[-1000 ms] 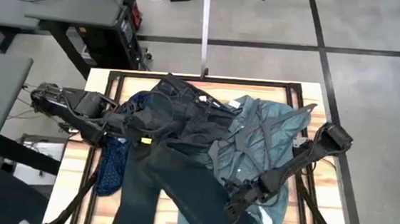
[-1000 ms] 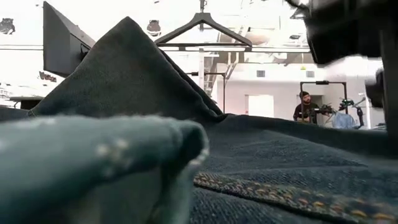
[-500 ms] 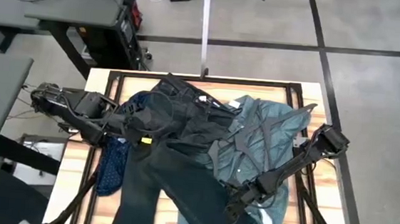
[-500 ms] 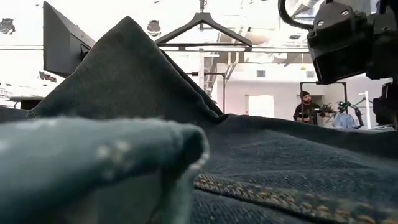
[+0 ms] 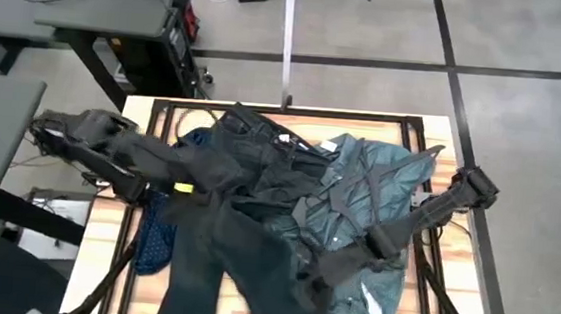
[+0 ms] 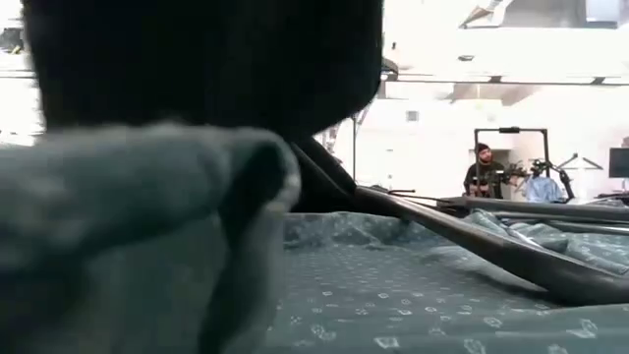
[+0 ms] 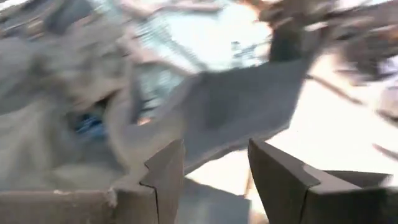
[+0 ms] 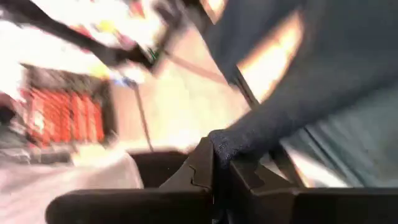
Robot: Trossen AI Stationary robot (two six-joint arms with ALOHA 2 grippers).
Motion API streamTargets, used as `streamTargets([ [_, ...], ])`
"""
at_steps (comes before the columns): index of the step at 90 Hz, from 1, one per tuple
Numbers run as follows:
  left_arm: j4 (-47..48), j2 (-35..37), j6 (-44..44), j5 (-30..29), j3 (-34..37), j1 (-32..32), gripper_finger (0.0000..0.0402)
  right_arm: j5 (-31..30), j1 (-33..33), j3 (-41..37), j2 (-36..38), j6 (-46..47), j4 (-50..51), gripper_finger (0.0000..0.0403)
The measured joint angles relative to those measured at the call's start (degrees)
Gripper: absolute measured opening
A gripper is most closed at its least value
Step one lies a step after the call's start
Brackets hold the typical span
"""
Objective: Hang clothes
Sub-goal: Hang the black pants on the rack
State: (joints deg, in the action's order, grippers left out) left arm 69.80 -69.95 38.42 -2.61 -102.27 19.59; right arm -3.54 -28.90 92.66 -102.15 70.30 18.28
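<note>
The counter (image 5: pixel 457 276) is almost wholly covered, with bare light wood only along its left and right edges a strip at the far side and patches at the near side, and a black frame (image 5: pixel 294 112) runs just inside its rim. The charcoal jeans (image 5: pixel 243 189) lie through the middle, heavy folded denim, their legs running to the near edge. The teal-green shirt (image 5: pixel 374 184) spreads thin and crumpled to their right, with black hangers (image 5: pixel 372 199) lying across it. The navy dotted shirt (image 5: pixel 158 228) shows as a narrow strip at the jeans' left. The left tool (image 7: pixel 214 168) sits over the jeans' left side near the far-left of the heap, its fingers parted with nothing between them. The right tool (image 8: pixel 221 165) is low at the near middle, its fingers closed on a fold of the jeans, as far as the blurred wrist view allows. In the low view, pale cloth fills the foreground and a person (image 6: pixel 479 169) sits far back in the room.
</note>
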Motion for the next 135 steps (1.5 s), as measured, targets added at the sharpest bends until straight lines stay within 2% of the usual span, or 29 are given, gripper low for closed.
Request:
streamTargets([
  [16, -0.71, 2.73, -2.95, 2.4, -5.58, 0.0, 0.0162, -0.3, 5.31, 20.55, -16.75, -5.78, -1.32, 0.0001],
  [33, -0.77, 6.58, -2.83, 1.6, -7.42, 0.0, 0.0162, 0.02, 6.4, 42.53, -34.95, -7.19, -2.27, 0.0],
  [44, -0.55, 8.37, -2.64, -0.29, -7.42, 0.0, 0.0162, -0.07, 6.24, 38.43, -39.6, -2.37, -21.93, 0.0],
  [63, 0.01, 9.05, -2.17, -0.74, -7.42, 0.0, 0.0162, 0.58, 4.45, 39.37, -48.61, 0.2, -41.03, 0.0],
  [77, 0.09, 8.09, -2.17, -0.72, -7.39, 0.0, 0.0162, 1.23, 3.39, 39.48, -52.19, 2.53, -54.91, 0.0],
  [87, 0.09, 7.23, -2.17, -0.76, -7.38, -0.02, 0.0162, 1.31, 3.01, 39.54, -54.16, 8.61, -60.61, 0.0008],
  [95, 0.11, 6.47, -2.22, -0.74, -7.38, -0.02, 0.0162, 2.28, 2.88, 39.48, -54.88, 11.04, -61.53, 0.0029],
  [112, 0.13, 4.61, -3.26, -1.38, -7.38, -0.02, 0.0162, 11.43, 3.26, 39.48, -54.71, 4.83, -62.02, 0.0109],
  [127, 0.16, 2.91, -3.35, -5.96, -7.36, -0.02, 0.0162, 30.41, 5.26, 39.49, -54.11, -3.62, -61.23, 0.0182],
  [135, 0.27, 2.05, -3.22, -8.48, -7.35, -0.02, 0.0162, 36.84, 6.43, 39.5, -53.47, -5.78, -55.28, 0.02],
])
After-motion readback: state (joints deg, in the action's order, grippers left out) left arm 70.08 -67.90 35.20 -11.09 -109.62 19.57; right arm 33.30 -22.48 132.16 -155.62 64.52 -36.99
